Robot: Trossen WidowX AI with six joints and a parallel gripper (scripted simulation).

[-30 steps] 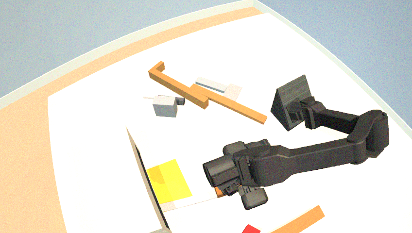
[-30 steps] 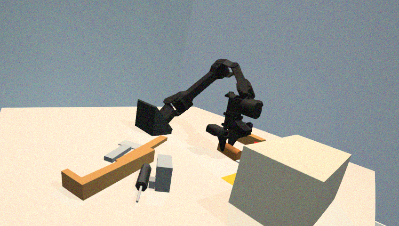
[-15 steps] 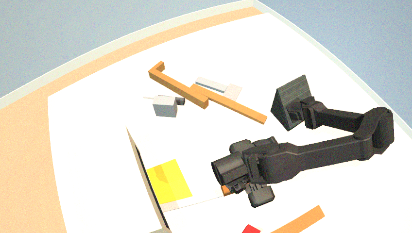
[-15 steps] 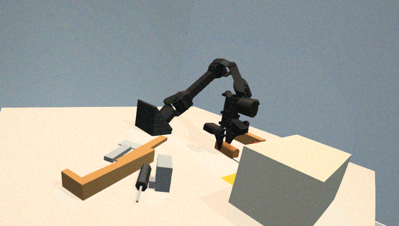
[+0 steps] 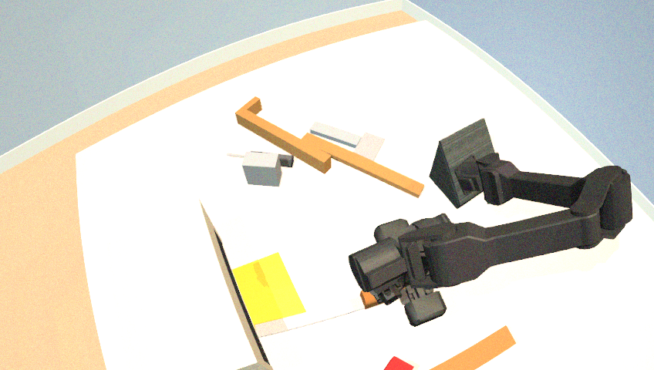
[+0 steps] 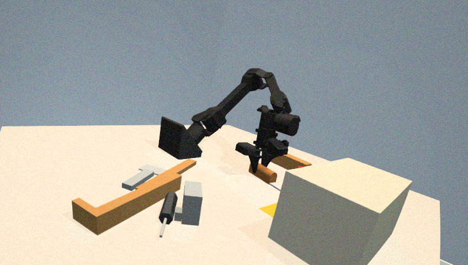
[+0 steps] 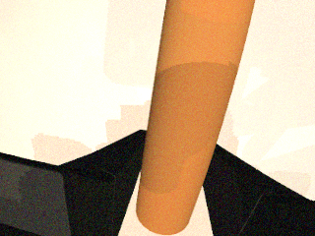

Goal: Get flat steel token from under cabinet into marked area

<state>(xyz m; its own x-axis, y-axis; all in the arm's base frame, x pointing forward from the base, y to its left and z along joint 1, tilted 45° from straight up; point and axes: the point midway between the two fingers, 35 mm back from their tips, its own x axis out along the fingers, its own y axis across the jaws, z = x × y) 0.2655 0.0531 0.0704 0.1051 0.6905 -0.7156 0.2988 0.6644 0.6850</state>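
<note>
My gripper [image 5: 389, 298] [image 6: 259, 163] [image 7: 173, 142] is shut on the orange round handle of a tool with a long, thin, pale shaft. It holds the tool low over the table, pointing towards the cabinet. The cabinet [image 6: 338, 210] is a pale box; in the top view its front face [image 5: 215, 238] shows as a thin strip with a dark gap at the bottom. The yellow marked area [image 5: 271, 293] [image 6: 270, 208] lies in front of it, beside the tool's thin shaft. I see no steel token in any view.
An orange L-shaped stick [image 5: 275, 135] [image 6: 131, 196], a long orange bar [image 5: 372, 168], a grey flat piece [image 5: 337, 134] [image 6: 139, 179], and a grey block [image 5: 262, 168] [image 6: 192, 203] with a dark-handled tool [image 6: 168, 205] lie beyond. An orange plank [image 5: 481, 347] [image 6: 290, 160] and a red piece [image 5: 396, 363] lie near my arm.
</note>
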